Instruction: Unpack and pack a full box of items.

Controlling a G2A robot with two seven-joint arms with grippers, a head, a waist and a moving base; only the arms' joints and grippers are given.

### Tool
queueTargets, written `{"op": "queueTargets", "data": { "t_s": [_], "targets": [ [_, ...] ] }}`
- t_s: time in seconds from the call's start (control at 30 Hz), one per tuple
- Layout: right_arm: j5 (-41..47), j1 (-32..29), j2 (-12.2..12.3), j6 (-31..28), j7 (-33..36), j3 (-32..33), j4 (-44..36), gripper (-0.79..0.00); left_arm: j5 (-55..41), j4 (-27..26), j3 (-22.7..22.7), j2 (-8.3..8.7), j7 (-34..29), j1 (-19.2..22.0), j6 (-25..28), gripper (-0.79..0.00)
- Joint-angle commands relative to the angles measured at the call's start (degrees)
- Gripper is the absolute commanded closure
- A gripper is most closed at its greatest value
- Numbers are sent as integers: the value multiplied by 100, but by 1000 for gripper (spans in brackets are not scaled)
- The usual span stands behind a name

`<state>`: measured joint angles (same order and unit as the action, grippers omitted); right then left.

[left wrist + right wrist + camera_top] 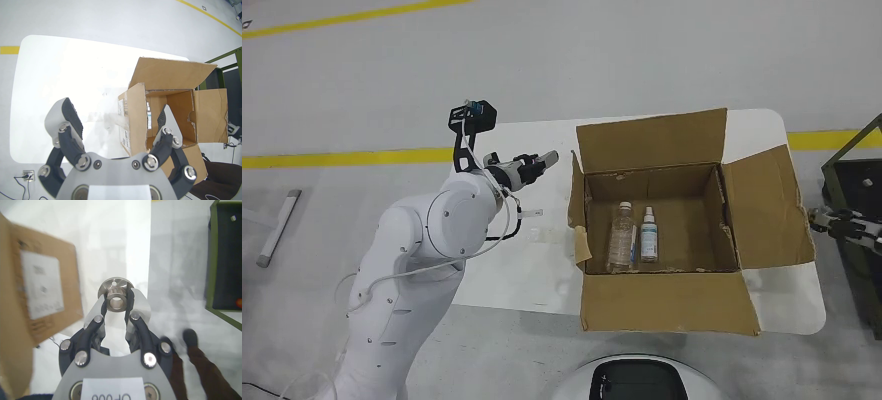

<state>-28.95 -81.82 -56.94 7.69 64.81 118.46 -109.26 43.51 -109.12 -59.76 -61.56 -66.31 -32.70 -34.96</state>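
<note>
Top view: left tool [546, 159] beside box [652, 141]

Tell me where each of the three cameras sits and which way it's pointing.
Top view: above the arms, looking down on the table and open box; the left arm and left gripper show.
Left wrist view: on the left wrist, facing past the open left gripper toward the box.
Right wrist view: on the right wrist beside a flap of the box, looking past the right gripper, shut on a metal flanged part.
Shared: all three see the box.
</note>
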Motion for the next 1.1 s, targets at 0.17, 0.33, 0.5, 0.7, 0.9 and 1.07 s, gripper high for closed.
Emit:
{"op": "queueTargets", "data": {
  "t_s": [0.17, 0.33, 0.5, 0.7, 0.9, 1.07],
  "targets": [
    [1419, 68, -31, -93, -693, 603, -1071, 0, 0, 0, 0, 0, 0, 0, 0, -785],
    [1566, 247, 34, -374, -453, 13, -1623, 0, 0, 0, 0, 0, 0, 0, 0, -785],
    [529, 602, 114, -280, -78, -1549, -1642, 0, 0, 0, 0, 0, 0, 0, 0, -785],
    [-1321, 1594, 91, 167, 165, -3613, -721, 0, 0, 0, 0, 0, 0, 0, 0, -785],
    [-2518, 2698, -81, 690, 518, -5133, 330, 0, 0, 0, 0, 0, 0, 0, 0, -785],
    [-3079, 3271, -248, 967, 803, -5946, 968, 0, 0, 0, 0, 0, 0, 0, 0, -785]
  ]
}}
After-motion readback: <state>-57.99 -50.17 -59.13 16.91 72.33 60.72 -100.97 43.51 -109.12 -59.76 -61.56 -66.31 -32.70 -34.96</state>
